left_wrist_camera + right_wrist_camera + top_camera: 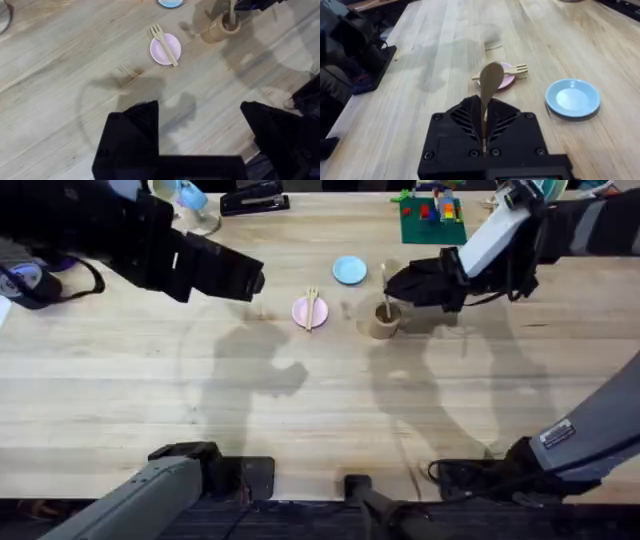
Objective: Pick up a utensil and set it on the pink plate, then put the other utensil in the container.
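The pale wooden fork (312, 308) lies across the small pink plate (308, 312) at mid-table; both also show in the left wrist view, fork (165, 39) on plate (164, 50). Just right of it stands the tan container (384, 322), seen too as the container (218, 30). The wooden spoon (384, 288) stands upright with its lower end inside the container. My right gripper (397, 284) is shut on the spoon (491, 82), whose oval head rises above the fingers (470, 117). My left gripper (200, 115) hovers open and empty, left of the plate.
A light blue plate (349, 270) sits behind the pink one, close to the right gripper. A green baseplate with bricks (432, 218) and a black stapler (254, 198) lie along the far edge. The near half of the table is bare wood.
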Controlling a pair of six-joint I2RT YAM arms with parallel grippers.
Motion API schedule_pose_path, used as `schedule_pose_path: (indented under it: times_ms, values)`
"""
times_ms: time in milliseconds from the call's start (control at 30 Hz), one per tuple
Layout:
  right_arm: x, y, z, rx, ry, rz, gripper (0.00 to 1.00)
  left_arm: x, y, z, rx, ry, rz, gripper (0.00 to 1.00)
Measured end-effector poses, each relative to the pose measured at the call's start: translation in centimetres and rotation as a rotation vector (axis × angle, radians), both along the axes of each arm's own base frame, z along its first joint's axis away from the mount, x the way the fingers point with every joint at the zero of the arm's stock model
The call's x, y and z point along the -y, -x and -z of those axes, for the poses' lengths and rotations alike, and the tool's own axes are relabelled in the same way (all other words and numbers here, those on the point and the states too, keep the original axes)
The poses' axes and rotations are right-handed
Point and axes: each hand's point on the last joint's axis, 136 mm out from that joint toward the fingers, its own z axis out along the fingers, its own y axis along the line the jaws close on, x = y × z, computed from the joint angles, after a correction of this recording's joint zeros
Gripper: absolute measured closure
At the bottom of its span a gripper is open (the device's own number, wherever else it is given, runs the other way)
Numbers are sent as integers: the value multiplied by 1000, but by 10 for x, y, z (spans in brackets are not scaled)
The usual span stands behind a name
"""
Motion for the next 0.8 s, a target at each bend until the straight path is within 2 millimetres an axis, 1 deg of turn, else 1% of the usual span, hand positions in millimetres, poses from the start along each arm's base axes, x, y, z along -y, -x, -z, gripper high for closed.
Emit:
schedule_pose_path:
  times_ms: [267, 400, 667, 800]
  values:
    - [1, 1, 19, -28, 31, -8, 971, 0, 0, 0, 0, 0, 0, 8]
    - [0, 1, 20, -27, 33, -9, 971, 0, 0, 0, 0, 0, 0, 8]
    - [3, 3, 32, -26, 102, -19, 971, 0, 0, 0, 0, 0, 0, 8]
    - [3, 3, 33, -26, 109, -22, 971, 0, 0, 0, 0, 0, 0, 8]
